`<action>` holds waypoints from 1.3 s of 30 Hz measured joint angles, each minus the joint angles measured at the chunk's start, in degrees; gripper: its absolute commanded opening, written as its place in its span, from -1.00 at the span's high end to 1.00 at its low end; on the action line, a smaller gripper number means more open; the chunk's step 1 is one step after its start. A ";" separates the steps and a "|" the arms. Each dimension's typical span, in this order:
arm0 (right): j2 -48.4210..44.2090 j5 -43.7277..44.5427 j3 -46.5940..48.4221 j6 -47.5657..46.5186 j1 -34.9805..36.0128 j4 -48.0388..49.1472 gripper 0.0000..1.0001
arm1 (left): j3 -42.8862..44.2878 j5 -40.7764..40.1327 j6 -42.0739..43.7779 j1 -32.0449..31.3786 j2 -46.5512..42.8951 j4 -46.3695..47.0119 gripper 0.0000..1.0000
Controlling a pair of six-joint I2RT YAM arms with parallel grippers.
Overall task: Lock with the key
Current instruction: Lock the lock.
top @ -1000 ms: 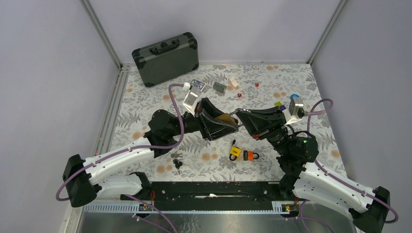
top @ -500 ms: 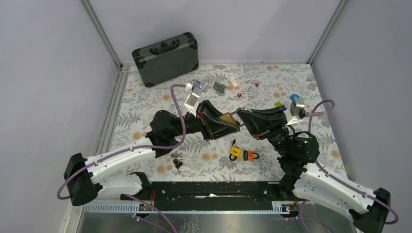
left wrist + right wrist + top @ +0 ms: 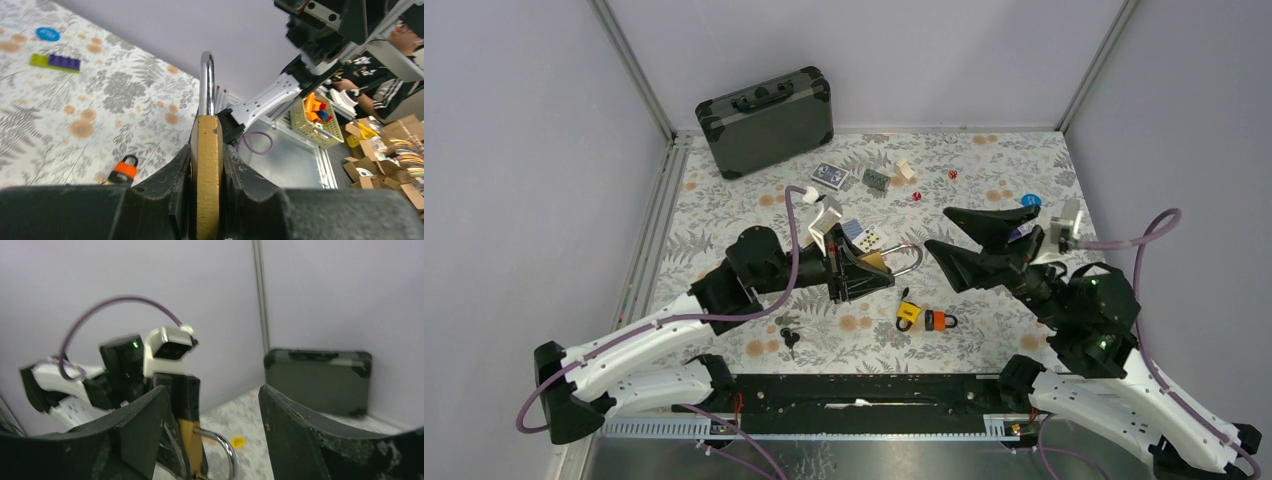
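My left gripper (image 3: 871,268) is shut on the brass padlock (image 3: 880,260), held flat-sided between its fingers, and the steel shackle (image 3: 908,262) points right. In the left wrist view the padlock (image 3: 207,175) stands edge-on between the pads with the shackle (image 3: 207,80) sticking up. My right gripper (image 3: 937,229) stands open just right of the shackle, touching nothing. In the right wrist view the padlock (image 3: 193,440) sits between and beyond the spread fingers (image 3: 145,425). A dark bunch of keys (image 3: 789,335) lies on the table by the left forearm.
Small yellow (image 3: 909,315) and orange (image 3: 941,320) padlocks lie on the table below the grippers. A dark briefcase (image 3: 766,120) stands at the back left. Cards (image 3: 829,175), small blocks (image 3: 876,179) and a blue disc (image 3: 1030,200) are scattered at the back.
My right gripper has opened and drawn back to the right, off the padlock. My left gripper keeps the padlock and has shifted slightly down and left.
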 measured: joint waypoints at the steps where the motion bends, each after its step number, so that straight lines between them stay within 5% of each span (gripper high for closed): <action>1: 0.83 -0.09 1.73 -1.90 0.00 -3.45 -0.42 | 0.33 -0.68 0.61 0.00 -0.59 -2.05 1.00; 8: 8.48 -1.36 5.90 -9.05 0.00 -20.22 -0.31 | 3.06 -5.49 2.45 0.00 -2.84 -13.73 1.00; 14: 11.41 -2.75 4.52 -9.57 0.00 -25.46 -0.17 | 3.06 -8.46 2.75 -0.04 -3.72 -20.61 1.00; 25: 10.88 -2.12 -1.81 -8.85 0.00 -21.68 -0.14 | 3.06 -9.01 3.08 -0.04 -3.72 -24.02 1.00; 39: 8.15 -1.22 -8.55 -5.20 0.00 -9.05 0.21 | 3.06 -9.01 3.04 -0.31 -3.43 -23.54 1.00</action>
